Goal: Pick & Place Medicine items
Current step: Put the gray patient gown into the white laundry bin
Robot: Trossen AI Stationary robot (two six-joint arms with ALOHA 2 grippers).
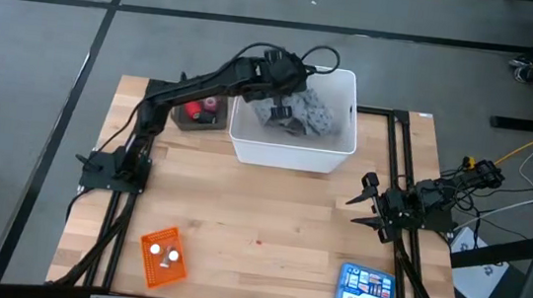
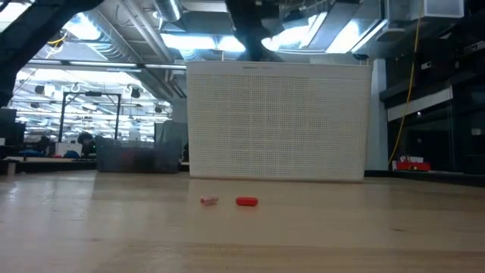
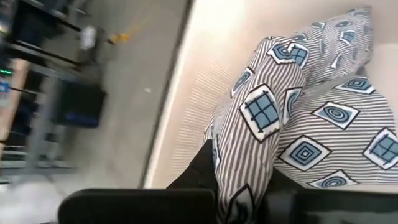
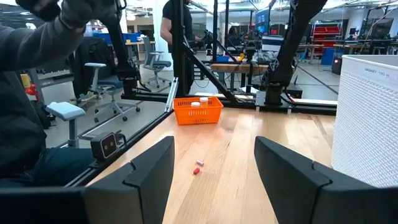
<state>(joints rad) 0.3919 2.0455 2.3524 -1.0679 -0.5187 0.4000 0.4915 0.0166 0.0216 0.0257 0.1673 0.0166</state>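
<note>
Left gripper (image 1: 287, 92) clenched on soft striped cloth (image 3: 298, 118) with blue squares, over the white box (image 1: 291, 152); right gripper (image 1: 368, 201) partly open, empty.

Both arms are dark, near black, built of slim jointed links on flat black base plates bolted to black rails. The left arm (image 1: 194, 87) carries a looping black cable over its wrist. The right arm (image 1: 440, 199) has bundled black wiring at its wrist, and its tool (image 4: 214, 171) has two broad, matte black angular fingers (image 4: 149, 174).
</note>
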